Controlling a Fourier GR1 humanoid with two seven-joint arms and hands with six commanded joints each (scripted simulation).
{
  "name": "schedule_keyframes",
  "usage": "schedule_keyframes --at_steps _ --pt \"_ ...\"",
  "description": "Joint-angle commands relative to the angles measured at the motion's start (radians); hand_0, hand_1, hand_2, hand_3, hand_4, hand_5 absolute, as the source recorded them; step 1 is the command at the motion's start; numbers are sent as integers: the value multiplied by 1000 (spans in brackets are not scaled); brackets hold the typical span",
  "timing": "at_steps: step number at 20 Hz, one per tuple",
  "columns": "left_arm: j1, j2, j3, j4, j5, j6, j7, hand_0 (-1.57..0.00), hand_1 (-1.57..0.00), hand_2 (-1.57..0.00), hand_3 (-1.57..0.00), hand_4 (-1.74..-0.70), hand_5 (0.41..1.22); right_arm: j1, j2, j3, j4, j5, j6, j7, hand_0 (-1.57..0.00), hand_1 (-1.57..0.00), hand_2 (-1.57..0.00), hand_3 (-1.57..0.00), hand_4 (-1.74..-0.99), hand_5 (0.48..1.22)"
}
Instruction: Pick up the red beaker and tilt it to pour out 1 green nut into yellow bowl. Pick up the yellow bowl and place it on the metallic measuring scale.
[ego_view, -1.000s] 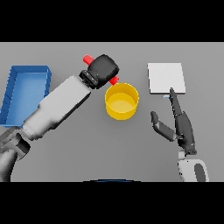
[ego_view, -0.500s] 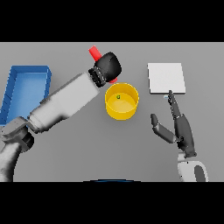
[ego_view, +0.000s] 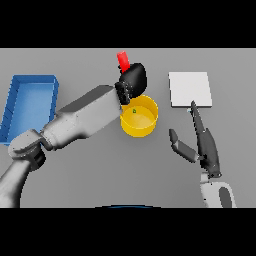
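Head view findings: the red beaker (ego_view: 122, 60) is held by the left hand (ego_view: 132, 80), fingers curled round it, just behind the far rim of the yellow bowl (ego_view: 139, 116) on the grey desk (ego_view: 125, 170). One green nut (ego_view: 134, 111) is seen inside the bowl. The right hand (ego_view: 202, 142) is held open, fingers straight, its fingertips by the metallic measuring scale (ego_view: 189, 89). A blue tray (ego_view: 29, 102) is noted at far left.

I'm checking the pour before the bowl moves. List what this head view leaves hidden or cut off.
- Red beaker: only its upper end shows; the left hand covers the rest, mouth included.
- Left hand's fingers: their grip on the beaker is hidden behind the hand.
- Yellow bowl: far-left rim covered by the left hand and wrist.
- Blue bin: lower end hidden by the arm.
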Motion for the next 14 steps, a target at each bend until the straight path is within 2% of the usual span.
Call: schedule_keyframes --at_steps 1,2,6,8,10,14 --pt "-13 -11 -23 19 -24 3 -1 -1571 -1571 -1571 -1571 -1733 1221 0 6 0 9 2 -5 0 1 1 1 1 -1073 675" --pt "-27 -19 -44 31 -37 -17 -31 -1571 -1571 -1571 -1571 -1733 1221 9 4 0 0 5 -7 -1 1 1 1 1 -1063 673" --pt "-69 -58 -88 49 -80 -57 -40 -1571 -1571 -1571 -1571 -1728 1221 8 -3 -2 -4 -1 0 -4 1 1 1 1 -1047 681" --pt "-104 -65 -90 71 -84 -68 -72 -1571 -1571 -1571 -1571 -1728 1221 16 -1 6 -10 5 2 -5 1 1 1 1 -1035 685" --pt "-136 -47 -50 97 -62 -3 -91 -1571 -1571 -1571 -1571 -1726 1221 3 2 1 -1 4 -4 8 1 1 1 1 -1035 684" --pt "-240 3 41 162 -15 14 -106 -1571 -1571 -1571 -1571 -1728 1221 4 0 10 -1 38 -24 1 1 1 1 1 -1023 682"
